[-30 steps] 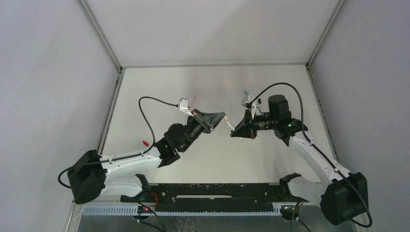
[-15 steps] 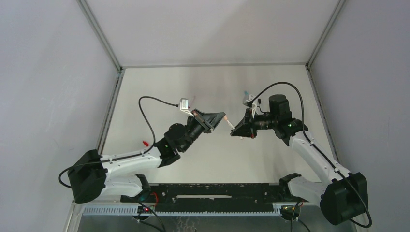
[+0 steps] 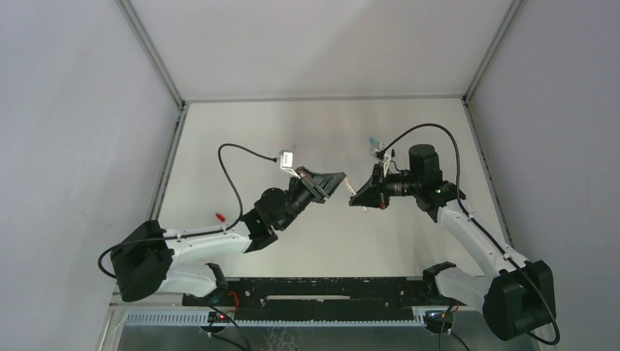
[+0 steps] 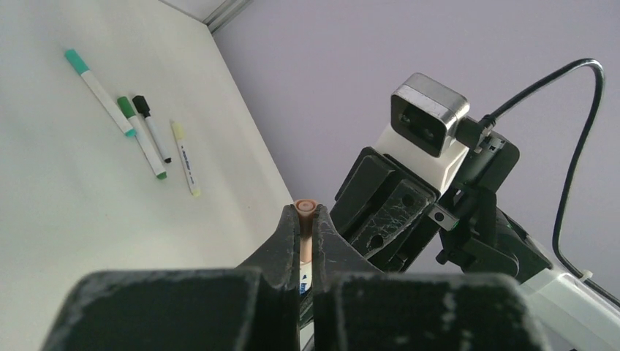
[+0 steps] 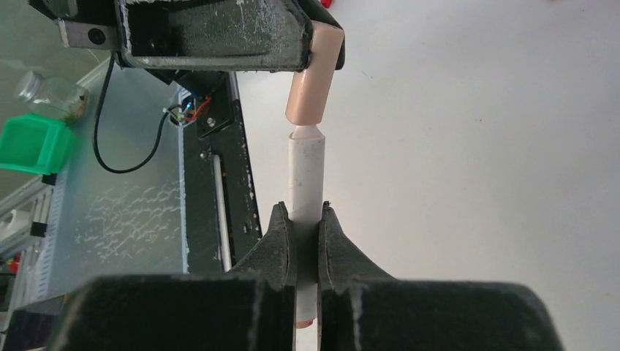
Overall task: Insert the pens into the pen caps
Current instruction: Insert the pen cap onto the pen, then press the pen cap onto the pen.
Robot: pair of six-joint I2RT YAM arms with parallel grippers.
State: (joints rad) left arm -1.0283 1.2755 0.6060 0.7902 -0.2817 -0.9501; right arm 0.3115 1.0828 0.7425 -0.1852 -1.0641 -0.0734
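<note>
The table (image 3: 241,146) is lit brightly and evenly from above in the top external view. A pale sheen is spread over its far half, and only faint, soft-edged shadows are cast beneath the arms (image 3: 212,245). In the left wrist view the loose pens (image 4: 146,139) are rendered fairly sharply, while the fingers (image 4: 278,248) of the left gripper (image 4: 305,216) are blurred and grainy close to the lens. In the right wrist view the table is washed almost white. The peach cap (image 5: 313,80) and the white pen (image 5: 305,175) are shown in crisp focus, and the fingers (image 5: 276,245) of the right gripper (image 5: 304,212) are softened.
</note>
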